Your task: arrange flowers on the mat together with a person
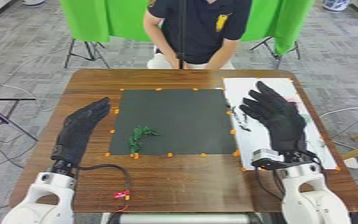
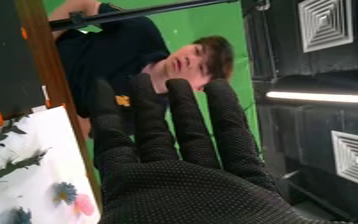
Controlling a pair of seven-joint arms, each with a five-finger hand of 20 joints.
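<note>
In the head view my left hand [image 1: 85,122] is over the table's left side, left of the dark mat [image 1: 171,120], fingers straight. My right hand [image 1: 278,117] is open above the white sheet [image 1: 313,145] on the right, holding nothing. A green sprig [image 1: 138,137] lies on the mat's lower left part. In the right wrist view the right hand [image 2: 193,192] has its fingers straight and spread. Beside it, the white sheet [image 2: 33,165] bears dark leafy stems [image 2: 15,167], a blue flower [image 2: 65,192] and a pink flower [image 2: 85,204].
The brown wooden table [image 1: 193,185] has orange markers around the mat and sheet. A small red item [image 1: 122,194] with a cable lies near the front edge. Behind the far edge sits a person, and a thin dark pole [image 1: 182,35] stands there.
</note>
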